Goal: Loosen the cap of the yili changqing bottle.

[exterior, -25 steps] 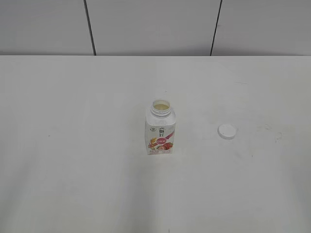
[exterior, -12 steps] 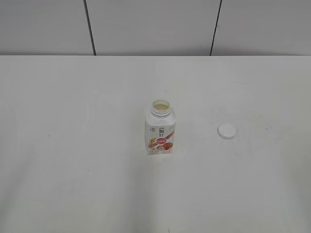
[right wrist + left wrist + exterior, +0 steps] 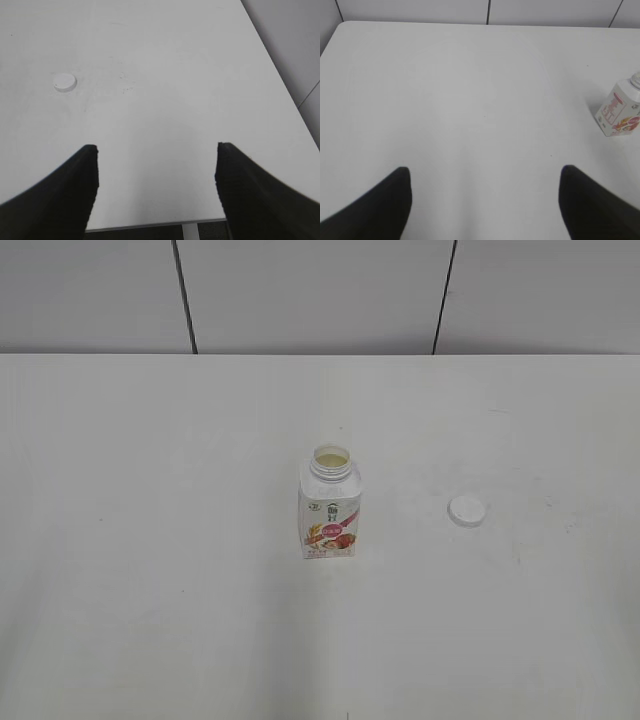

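Note:
The yili changqing bottle (image 3: 329,504) stands upright at the middle of the white table, its neck open and pale liquid visible inside. It also shows at the right edge of the left wrist view (image 3: 620,107). The cap (image 3: 467,511) lies flat on the table to the bottle's right, apart from it, and shows in the right wrist view (image 3: 65,82). My left gripper (image 3: 485,172) is open and empty, well short of the bottle. My right gripper (image 3: 156,150) is open and empty over the table's near right edge. Neither gripper shows in the exterior view.
The white table (image 3: 150,590) runs to a panelled wall (image 3: 300,290) at the back. Its right edge and near edge (image 3: 150,225) show in the right wrist view, with a table leg below.

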